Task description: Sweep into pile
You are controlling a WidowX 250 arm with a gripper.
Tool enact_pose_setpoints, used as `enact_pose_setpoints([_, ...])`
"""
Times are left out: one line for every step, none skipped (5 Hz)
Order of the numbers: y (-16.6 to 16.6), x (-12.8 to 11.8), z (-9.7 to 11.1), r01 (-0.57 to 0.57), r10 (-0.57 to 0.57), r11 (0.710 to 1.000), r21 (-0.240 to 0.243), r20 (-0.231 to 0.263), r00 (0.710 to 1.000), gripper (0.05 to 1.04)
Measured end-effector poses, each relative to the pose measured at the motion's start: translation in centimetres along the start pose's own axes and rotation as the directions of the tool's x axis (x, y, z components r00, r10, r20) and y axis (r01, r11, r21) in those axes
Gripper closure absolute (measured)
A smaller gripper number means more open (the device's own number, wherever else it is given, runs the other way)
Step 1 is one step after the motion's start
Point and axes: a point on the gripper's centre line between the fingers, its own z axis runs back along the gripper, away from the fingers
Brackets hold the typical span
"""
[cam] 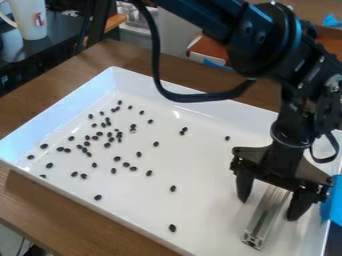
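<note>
Your hand (267, 210): one, black, two-fingered, at the lower right of the tray (60, 107), pointing down. Fingers set wide apart, one on each side of the metal bar (257, 226). You have a visible gap between bar and left-hand finger as pictured; whether the other finger touches it is hard to tell from this angle.

Metal bar: one, silvery, grooved, square-ended, lying inside the tray, its far end under your hand and its near end angled toward the bottom edge of the view.

Dark beans (107, 145): several dozen, small, oval, loose on the tray floor. You have the thickest scatter in the left half, not gathered into one pile; a few outliers sit apart, one toward the far wall and one near the front wall.

Tray: one, white, rectangular, raised walls, set at a slant on your brown wooden table (40, 197).

Sundries: a pale mug (28, 21) on a dark surface (60, 35) at upper left; a black cable (157, 60) looping over the tray; something blue (334, 200) at the right edge.
</note>
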Motion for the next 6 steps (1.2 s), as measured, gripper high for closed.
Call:
enact_pose_setpoints([-0.3,0.2,-0.1,0.021,-0.021,1.0,-0.02,0.014,1.0,0.413])
enact_pose_setpoints([0.3,-0.5,0.1,0.043,-0.042,0.998,-0.037,0.013,0.999,0.679])
enact_pose_setpoints([2.0,-1.0,0.1,0.053,-0.053,0.998,-0.037,-0.006,0.999,0.706])
enact_pose_setpoints([4.0,-1.0,0.1,0.06,-0.06,0.997,-0.042,-0.016,0.998,0.706])
enact_pose_setpoints([5.7,-0.5,-0.1,0.067,-0.068,0.997,-0.042,-0.014,0.998,0.706])
enact_pose_setpoints([8.6,-0.6,-0.2,0.058,-0.058,0.997,-0.042,-0.008,0.998,0.706])
